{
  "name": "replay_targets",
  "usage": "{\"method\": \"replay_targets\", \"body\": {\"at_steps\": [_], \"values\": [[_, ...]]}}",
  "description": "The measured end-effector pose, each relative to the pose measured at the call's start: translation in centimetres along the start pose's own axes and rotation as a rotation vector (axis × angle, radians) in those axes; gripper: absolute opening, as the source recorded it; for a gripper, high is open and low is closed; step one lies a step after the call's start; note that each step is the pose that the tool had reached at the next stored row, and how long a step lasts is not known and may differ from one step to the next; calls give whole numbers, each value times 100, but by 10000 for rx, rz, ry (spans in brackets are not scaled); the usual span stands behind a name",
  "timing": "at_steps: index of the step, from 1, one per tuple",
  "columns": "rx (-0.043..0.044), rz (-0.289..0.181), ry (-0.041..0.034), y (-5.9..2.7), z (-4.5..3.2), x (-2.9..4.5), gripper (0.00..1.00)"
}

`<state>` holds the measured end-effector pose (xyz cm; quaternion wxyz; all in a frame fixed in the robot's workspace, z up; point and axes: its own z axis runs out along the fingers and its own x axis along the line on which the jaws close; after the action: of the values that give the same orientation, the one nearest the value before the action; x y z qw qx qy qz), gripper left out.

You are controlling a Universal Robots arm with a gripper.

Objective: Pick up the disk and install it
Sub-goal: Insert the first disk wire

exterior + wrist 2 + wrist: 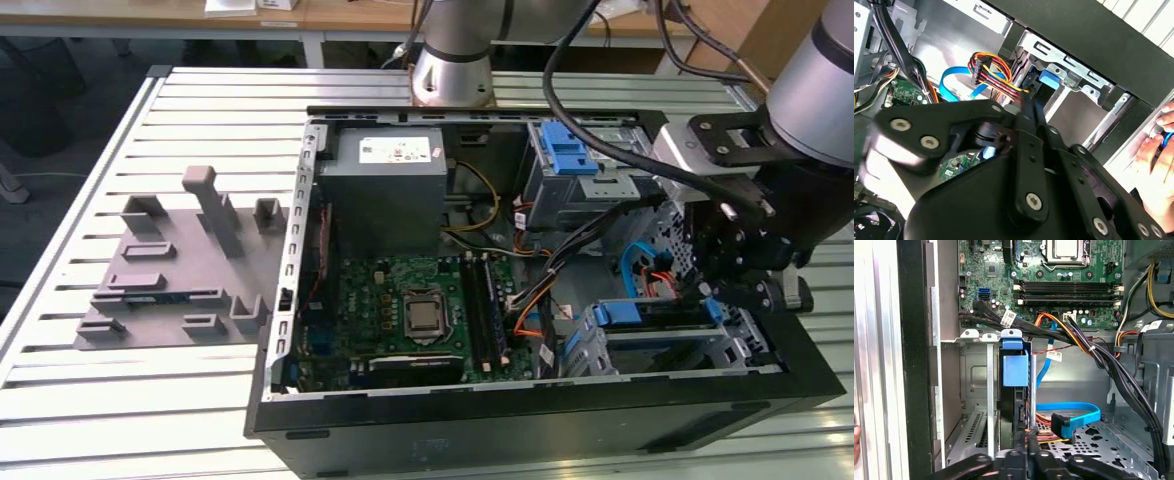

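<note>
Slatted metal bench (80, 330) carries an open PC case (534, 420), w/ motherboard (414, 310) at lower centre of the exterior view and grey power-supply box (387, 185) above it. Gripper (734, 285) hangs at the right edge of that frame, over the drive cage (667, 345) in the case's lower-right corner. Disk (1015, 390) sits edge-on in that cage: in the first wrist view, centre frame, a dark slab w/ blue frame and tab at its upper end, long axis running vertically in frame, straight ahead of the gripper (1024, 450) at bottom centre. Fingers (1030, 437) look drawn together into a narrow pair meeting the disk's near edge, i.e. clenched at or on it; whether they truly grip it cannot be told. Blue flat cable (1074, 417) and orange-red wire bundle (1046, 422) lie just beside the contact point, lower centre-right. Second wrist view: gripper linkage (1019, 175) across the lower frame, blue tab (1048, 79) beyond it, a person's hand (1159, 145) at right edge.
</note>
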<state>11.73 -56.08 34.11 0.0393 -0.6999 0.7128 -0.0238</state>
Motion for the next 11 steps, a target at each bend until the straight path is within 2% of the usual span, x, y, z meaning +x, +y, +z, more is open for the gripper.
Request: {"method": "replay_targets", "body": {"at_steps": [1,2,11], "values": [[-1,0,-1,0,-4,0,16],[-1,0,1,-1,-11,-1,11],[-2,0,0,-3,-38,-1,11]]}}
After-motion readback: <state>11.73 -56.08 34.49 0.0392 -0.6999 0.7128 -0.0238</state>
